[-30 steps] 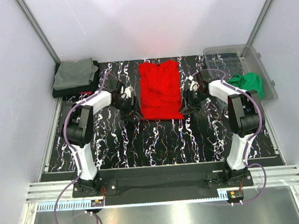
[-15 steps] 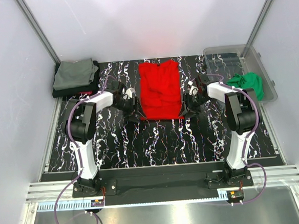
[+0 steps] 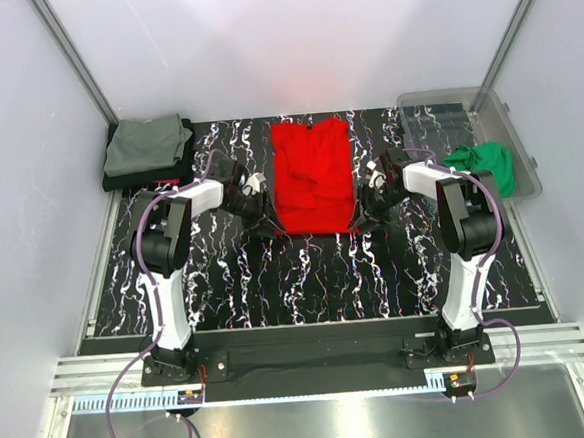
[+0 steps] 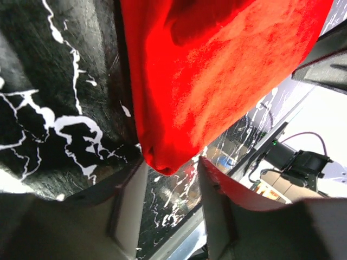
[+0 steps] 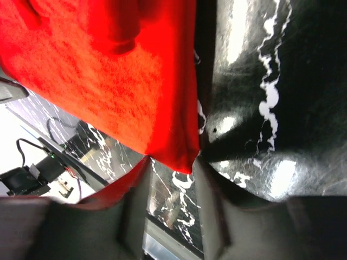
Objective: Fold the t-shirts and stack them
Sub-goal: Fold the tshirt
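Note:
The red t-shirt (image 3: 313, 175) lies folded into a long strip at the middle back of the table. My left gripper (image 3: 262, 221) is low at its near left corner. In the left wrist view the jaws (image 4: 171, 173) stand apart with the red corner (image 4: 162, 160) at their tips. My right gripper (image 3: 364, 212) is at the near right corner. Its jaws (image 5: 171, 168) are also apart, with the red corner (image 5: 181, 157) between the tips. The grey-olive shirt (image 3: 146, 144) lies folded on the dark shirt (image 3: 134, 178) at the far left. The green shirt (image 3: 484, 163) lies in the bin.
A clear plastic bin (image 3: 500, 114) stands at the far right corner of the table. The black marbled tabletop (image 3: 306, 278) is bounded by white walls and slanted metal posts at the back. Both arm bases sit at the near edge.
Both grippers have dropped and shifted slightly toward the near corners of the red shirt. The shirts have not moved.

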`<state>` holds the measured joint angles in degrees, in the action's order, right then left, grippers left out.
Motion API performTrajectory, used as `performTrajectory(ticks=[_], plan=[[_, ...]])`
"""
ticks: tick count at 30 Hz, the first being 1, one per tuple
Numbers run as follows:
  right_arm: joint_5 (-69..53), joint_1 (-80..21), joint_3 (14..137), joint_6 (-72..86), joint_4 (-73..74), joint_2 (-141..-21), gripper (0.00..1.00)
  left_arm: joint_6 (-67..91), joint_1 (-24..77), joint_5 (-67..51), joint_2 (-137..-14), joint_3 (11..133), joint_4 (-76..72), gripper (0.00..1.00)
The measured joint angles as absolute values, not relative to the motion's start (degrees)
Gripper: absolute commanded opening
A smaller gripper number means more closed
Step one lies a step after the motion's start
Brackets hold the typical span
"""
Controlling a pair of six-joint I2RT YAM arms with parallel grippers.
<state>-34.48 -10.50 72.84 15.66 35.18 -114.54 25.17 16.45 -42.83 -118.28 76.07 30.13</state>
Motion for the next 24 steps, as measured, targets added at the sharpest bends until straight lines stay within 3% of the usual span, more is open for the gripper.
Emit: performTrajectory(ticks=[1, 5, 8, 15, 24], plan=[[-34.46, -10.5, 72.84, 15.84, 34.94, -114.74, 0.3, 25.28, 16.45, -42.83, -118.37, 76.07, 30.0, 0.37], [-34.41, -10.5, 72.84, 16.53, 34.15, -115.92, 0.1, 25.52, 16.51, -42.81, -119.02, 76.07, 29.69, 0.24], [-34.63, -10.5, 72.73, 16.95, 33.78, -116.14, 0.01, 25.89, 16.56, -42.78, -119.2, 76.07, 29.34, 0.0], [-34.57, -10.35, 71.53, 17.41, 32.99, -113.73, 0.0, 25.69, 16.71, -42.85, -118.76, 75.99, 28.08, 0.0], [-35.24, -8.99, 71.59, 16.67, 33.89, -97.6, 0.0, 25.34, 16.84, -43.09, -108.73, 76.79, 28.23, 0.0]])
